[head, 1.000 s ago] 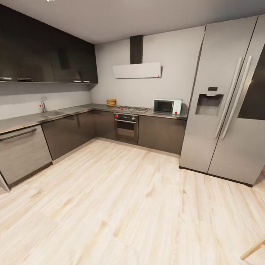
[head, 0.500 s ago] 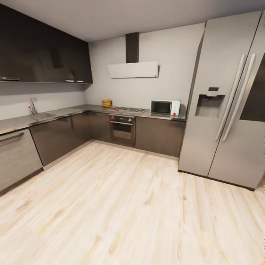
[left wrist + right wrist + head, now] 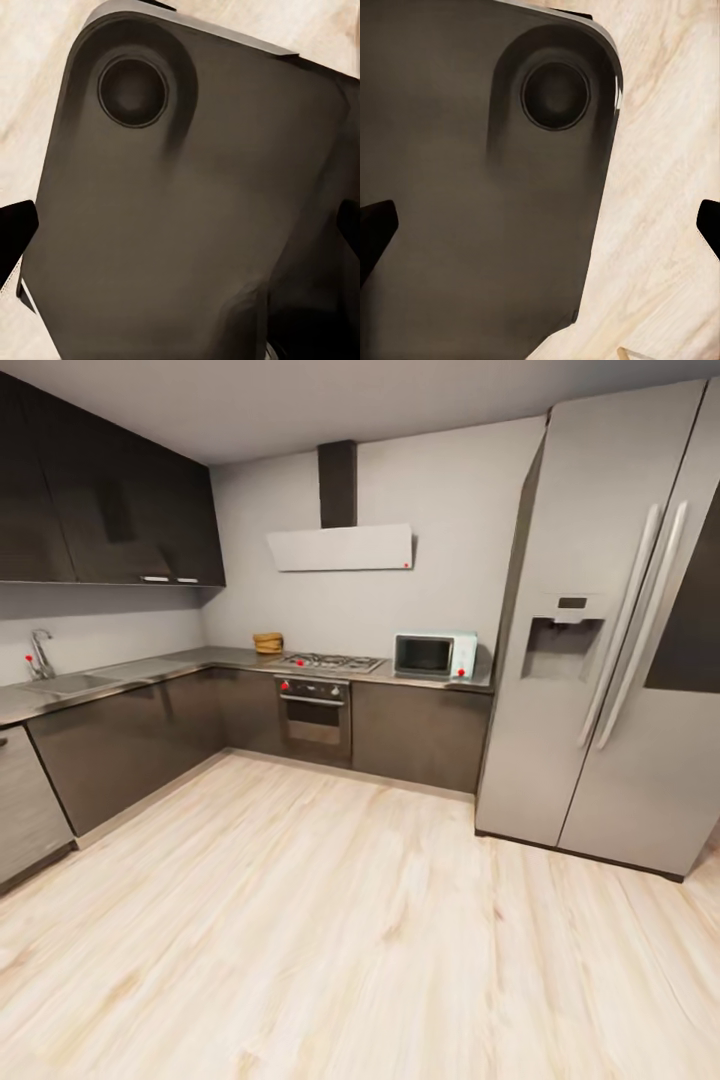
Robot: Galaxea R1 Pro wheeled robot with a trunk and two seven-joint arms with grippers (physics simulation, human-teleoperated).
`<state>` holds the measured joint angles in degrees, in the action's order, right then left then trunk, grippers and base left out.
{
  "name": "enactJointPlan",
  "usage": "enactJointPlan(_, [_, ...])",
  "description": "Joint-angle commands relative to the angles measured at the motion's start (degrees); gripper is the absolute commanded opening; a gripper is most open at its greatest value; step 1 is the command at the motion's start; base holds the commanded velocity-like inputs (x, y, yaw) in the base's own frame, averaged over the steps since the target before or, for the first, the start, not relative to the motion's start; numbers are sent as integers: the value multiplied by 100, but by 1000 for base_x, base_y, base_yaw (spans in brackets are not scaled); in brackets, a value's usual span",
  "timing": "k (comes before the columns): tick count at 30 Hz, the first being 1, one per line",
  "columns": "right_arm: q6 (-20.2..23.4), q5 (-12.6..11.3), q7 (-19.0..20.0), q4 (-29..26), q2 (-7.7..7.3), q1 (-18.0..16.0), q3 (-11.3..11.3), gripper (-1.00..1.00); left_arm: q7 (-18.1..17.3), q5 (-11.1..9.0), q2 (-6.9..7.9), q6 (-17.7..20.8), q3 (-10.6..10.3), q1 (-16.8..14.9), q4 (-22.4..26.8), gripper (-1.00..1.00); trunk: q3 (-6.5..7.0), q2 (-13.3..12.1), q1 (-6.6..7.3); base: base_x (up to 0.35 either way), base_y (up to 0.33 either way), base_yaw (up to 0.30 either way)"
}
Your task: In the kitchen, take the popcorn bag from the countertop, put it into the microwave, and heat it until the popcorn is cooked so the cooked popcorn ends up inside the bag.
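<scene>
Both tools hang spread over the robot's dark base, well apart from the popcorn bag (image 3: 268, 643) on the counter (image 3: 130, 672), upper left; microwave (image 3: 434, 656) right of centre, wood floor (image 3: 330, 920) below.

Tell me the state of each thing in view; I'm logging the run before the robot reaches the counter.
microwave: door shut, on the countertop beside the fridge.
popcorn bag: upright on the countertop, left of the hob.
oven: door shut.
fridge: both doors shut.
left gripper: open, empty.
right gripper: open, empty.
</scene>
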<state>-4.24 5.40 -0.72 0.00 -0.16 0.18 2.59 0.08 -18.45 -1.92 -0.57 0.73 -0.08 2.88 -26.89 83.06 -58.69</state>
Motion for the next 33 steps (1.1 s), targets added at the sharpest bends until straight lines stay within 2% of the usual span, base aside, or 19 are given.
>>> enactJointPlan(1, [-12, 48, -7, 0, -1, 0, 21, 100, 1, -26, -1, -5, 5, -1, 2, 100, -4, 2, -4, 326, 116, -1])
enactJointPlan(14, [-16, 54, -5, 0, -1, 0, 36, 100, 1, -25, -1, -13, -11, -1, 2, 100, -4, 2, -4, 326, 118, -12])
enactJointPlan(33, [-16, 56, -3, -2, -1, 0, 32, 100, 1, -18, -1, -43, -12, -1, 2, 100, -4, 2, -4, 326, 119, -247])
